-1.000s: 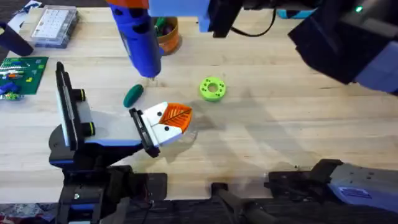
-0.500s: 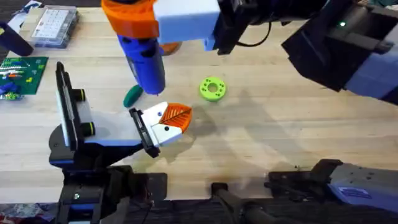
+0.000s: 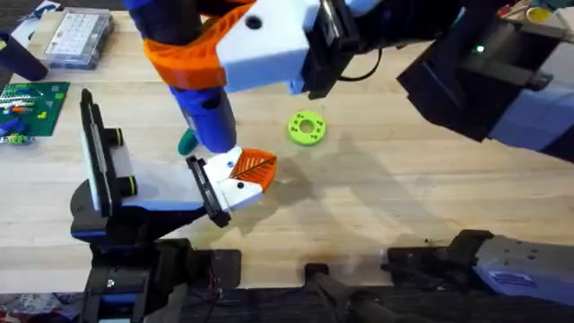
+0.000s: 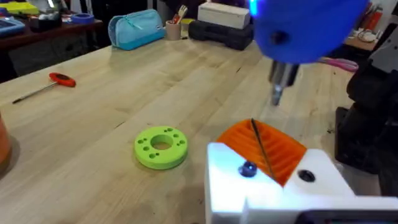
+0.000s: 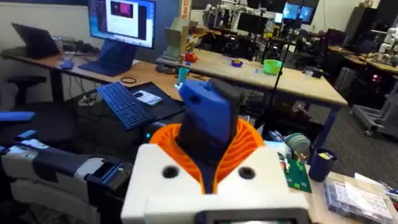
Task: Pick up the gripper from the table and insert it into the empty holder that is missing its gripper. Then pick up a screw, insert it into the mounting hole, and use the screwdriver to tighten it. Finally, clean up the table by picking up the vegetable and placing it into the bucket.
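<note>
We see the right gripper (image 3: 235, 49) clenched around the screwdriver (image 3: 204, 112), its tip (image 4: 278, 93) poised just above the gripper (image 3: 244, 175) seated on the holder (image 3: 207, 191). The vegetable (image 3: 186, 141) lies beside it; whether the left gripper's fingers are parted, we cannot tell.

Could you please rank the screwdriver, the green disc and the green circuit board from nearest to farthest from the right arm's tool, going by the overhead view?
1. The screwdriver: clamped in the right tool, hanging below it.
2. The green disc: mid-table, just right of the screwdriver.
3. The green circuit board: at the table's left edge.
</note>
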Controlling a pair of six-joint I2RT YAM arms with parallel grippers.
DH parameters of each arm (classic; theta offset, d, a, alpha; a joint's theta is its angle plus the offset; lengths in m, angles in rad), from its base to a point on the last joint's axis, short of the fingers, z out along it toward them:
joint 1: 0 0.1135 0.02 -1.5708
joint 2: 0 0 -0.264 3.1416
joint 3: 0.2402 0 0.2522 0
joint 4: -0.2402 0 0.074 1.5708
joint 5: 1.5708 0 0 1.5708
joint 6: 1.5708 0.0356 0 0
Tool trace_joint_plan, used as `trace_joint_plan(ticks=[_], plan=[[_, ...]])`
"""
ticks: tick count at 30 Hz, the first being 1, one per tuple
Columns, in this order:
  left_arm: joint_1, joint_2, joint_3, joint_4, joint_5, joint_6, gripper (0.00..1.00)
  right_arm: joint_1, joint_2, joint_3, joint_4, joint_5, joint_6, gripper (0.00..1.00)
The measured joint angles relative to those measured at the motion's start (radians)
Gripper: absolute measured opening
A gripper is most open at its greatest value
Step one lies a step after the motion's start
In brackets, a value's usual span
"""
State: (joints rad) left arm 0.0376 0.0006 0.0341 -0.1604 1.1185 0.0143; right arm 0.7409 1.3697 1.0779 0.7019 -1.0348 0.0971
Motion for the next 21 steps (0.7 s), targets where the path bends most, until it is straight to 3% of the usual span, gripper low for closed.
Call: trace_joint_plan(ticks=[21], plan=[[0.0,0.0,0.0,0.0,0.0,0.0,0.014,0.016,0.037,0.0,-0.005,-0.003,-0.017,0.053]])
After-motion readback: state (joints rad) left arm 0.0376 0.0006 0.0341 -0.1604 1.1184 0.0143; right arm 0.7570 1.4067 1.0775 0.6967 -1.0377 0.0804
